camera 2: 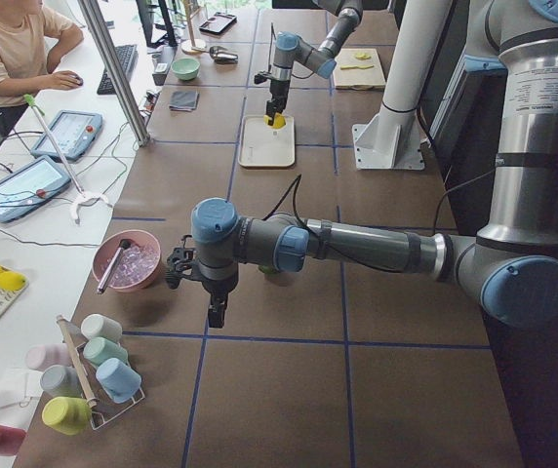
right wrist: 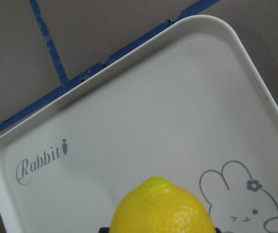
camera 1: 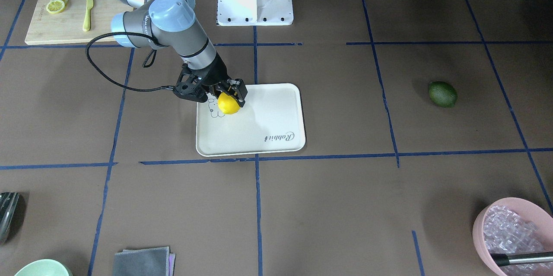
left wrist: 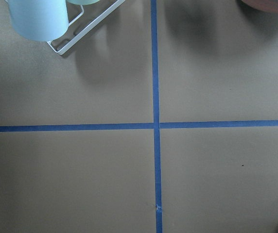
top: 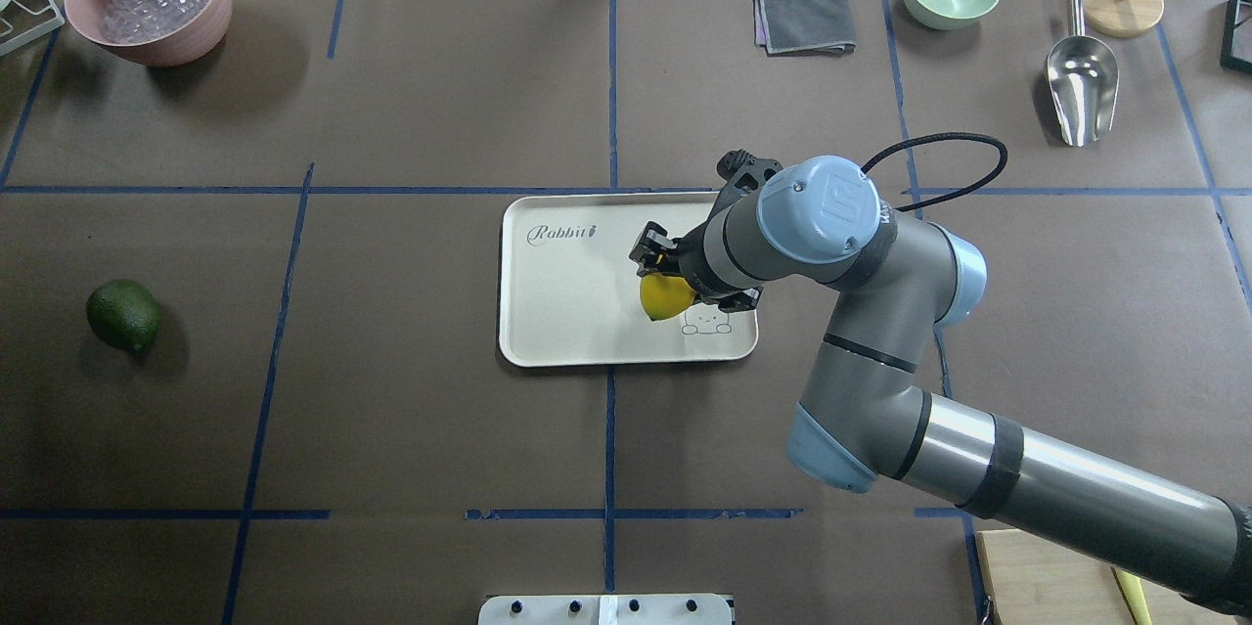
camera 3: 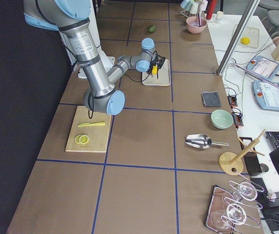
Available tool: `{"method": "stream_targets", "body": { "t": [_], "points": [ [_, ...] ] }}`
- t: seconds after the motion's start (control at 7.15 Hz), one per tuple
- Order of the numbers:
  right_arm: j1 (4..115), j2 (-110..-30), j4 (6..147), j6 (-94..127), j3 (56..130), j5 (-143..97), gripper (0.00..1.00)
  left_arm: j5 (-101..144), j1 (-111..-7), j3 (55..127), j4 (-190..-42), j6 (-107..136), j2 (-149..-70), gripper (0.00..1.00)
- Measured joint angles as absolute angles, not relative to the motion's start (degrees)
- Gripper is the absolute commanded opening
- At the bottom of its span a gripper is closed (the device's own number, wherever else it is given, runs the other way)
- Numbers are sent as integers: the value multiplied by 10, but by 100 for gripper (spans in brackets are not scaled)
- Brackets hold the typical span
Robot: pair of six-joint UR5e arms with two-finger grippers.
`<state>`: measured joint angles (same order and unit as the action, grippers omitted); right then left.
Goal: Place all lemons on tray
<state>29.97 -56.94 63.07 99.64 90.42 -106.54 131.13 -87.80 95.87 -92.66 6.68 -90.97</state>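
The right gripper [camera 1: 230,94] is clamped on the yellow lemon [camera 1: 228,104], held just beneath its fingers over the tray [camera 1: 268,120], beside the rabbit drawing [camera 1: 213,108]. The green avocado [camera 1: 442,94] lies on the table [camera 1: 345,202], well apart from this gripper and off the tray. Whether the left gripper [camera 2: 217,310] is released or clenched cannot be told.

In the overhead view, the cream-white rectangular tray [top: 567,322] with rounded corners lies flat at the middle of the table, with the "Rabbit" script in its 10 o'clock corner and a small rabbit drawing near its 4 o'clock corner. The bright yellow lemon [top: 661,300] is over the 3 o'clock part of the tray, just beside the drawing, clamped between the fingers of the right gripper [top: 669,285]; I cannot tell if it touches the tray surface. The dark green avocado [top: 123,315] lies on the brown table at 9 o'clock from the tray, well apart from it.
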Motion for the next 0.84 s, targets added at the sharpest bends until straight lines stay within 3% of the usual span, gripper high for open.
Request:
{"method": "stream_targets", "body": {
  "t": [0.28, 0.42, 0.7, 0.84],
  "points": [
    [297, -557, 633, 996, 881, -1058, 36, 1311, -878, 960, -926, 67, -910, 100],
    [295, -556, 637, 995, 879, -1058, 66, 1311, -878, 960, -927, 67, -910, 100],
    [294, -555, 646, 994, 879, -1058, 82, 1311, -878, 963, -927, 67, -910, 100],
    [294, -555, 647, 992, 879, -1058, 97, 1311, -878, 964, -926, 67, -910, 100]
  ]
}}
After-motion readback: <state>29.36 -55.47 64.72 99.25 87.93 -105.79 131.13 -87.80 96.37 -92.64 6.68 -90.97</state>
